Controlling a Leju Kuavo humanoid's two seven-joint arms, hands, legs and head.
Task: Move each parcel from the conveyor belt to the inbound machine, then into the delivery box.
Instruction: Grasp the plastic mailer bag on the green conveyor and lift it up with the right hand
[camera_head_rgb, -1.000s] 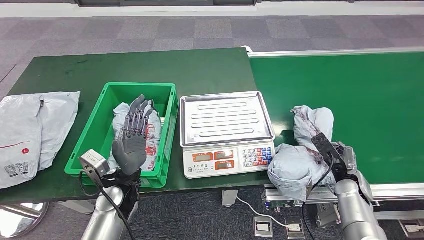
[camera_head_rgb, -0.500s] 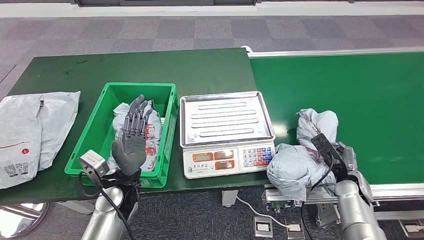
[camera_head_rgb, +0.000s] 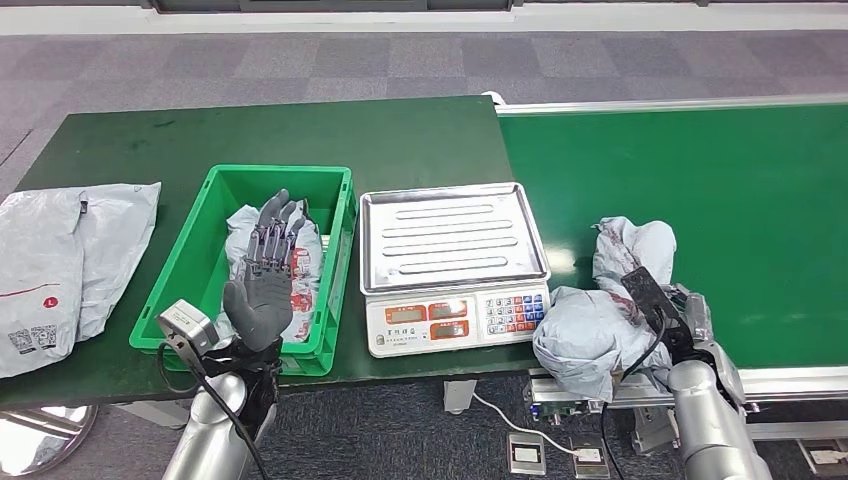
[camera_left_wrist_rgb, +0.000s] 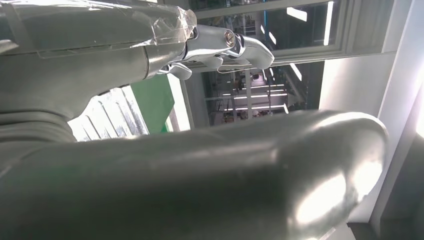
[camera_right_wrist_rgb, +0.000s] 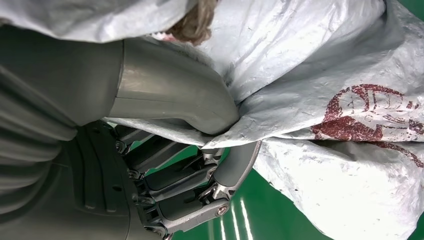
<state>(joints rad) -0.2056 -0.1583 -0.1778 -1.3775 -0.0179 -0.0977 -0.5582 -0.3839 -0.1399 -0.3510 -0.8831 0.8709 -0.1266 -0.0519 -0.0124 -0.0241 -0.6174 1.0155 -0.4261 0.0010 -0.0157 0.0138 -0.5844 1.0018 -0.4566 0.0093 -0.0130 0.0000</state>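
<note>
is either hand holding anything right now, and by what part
The right hand pinches the grey parcel by a fold of its wrapping. The left hand holds nothing, fingers apart above the green bin.

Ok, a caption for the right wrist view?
Right hand pinching the grey parcel above the green belt.

A parcel-sorting station: a green conveyor belt (camera_head_rgb: 680, 190) runs beside a table with a scale (camera_head_rgb: 452, 265), a crate (camera_head_rgb: 175, 285) and grey mail bags (camera_head_rgb: 70, 260).

Even bright overhead light; head view sharp; wrist close-ups sharp, the left one glaring.
</note>
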